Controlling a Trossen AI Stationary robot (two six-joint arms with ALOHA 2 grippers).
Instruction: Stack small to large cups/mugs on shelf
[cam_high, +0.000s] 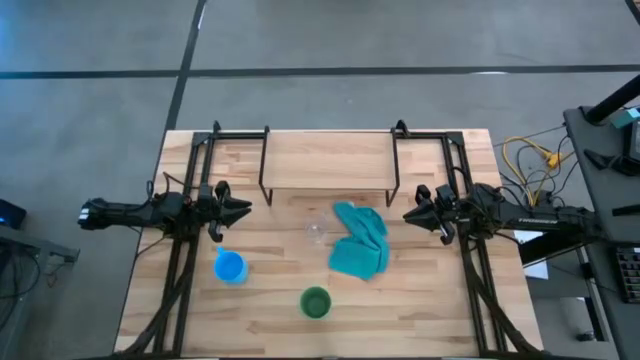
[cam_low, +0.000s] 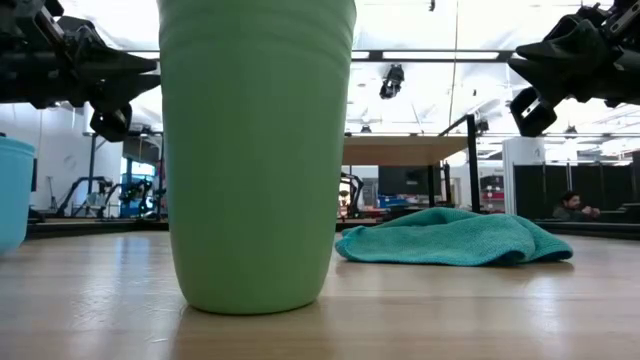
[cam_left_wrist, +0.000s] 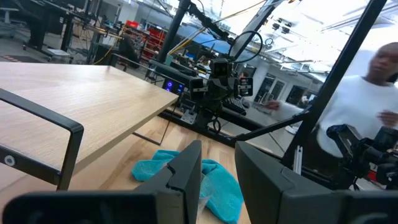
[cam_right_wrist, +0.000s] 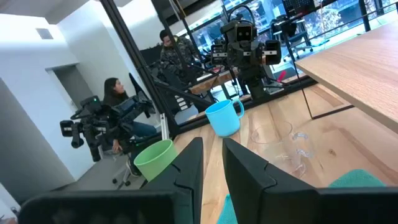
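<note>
High view: blue mug (cam_high: 230, 267), green cup (cam_high: 316, 302) and glass cup (cam_high: 318, 230) stand on the worktop (cam_high: 280, 300); left gripper (cam_high: 243, 208) and right gripper (cam_high: 409, 215) hover, fingers slightly parted, holding nothing.

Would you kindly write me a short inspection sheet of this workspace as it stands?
Surface: wooden table, bare apart from the items below.
Job's things: glass cup, blue mug and green cup on the table; shelf top bare.
Clutter: teal cloth beside the glass cup.
Grippers: left gripper and right gripper open, raised, holding nothing.
Cables: yellow cables off the table's right.
Surroundings: people beyond the table.
</note>
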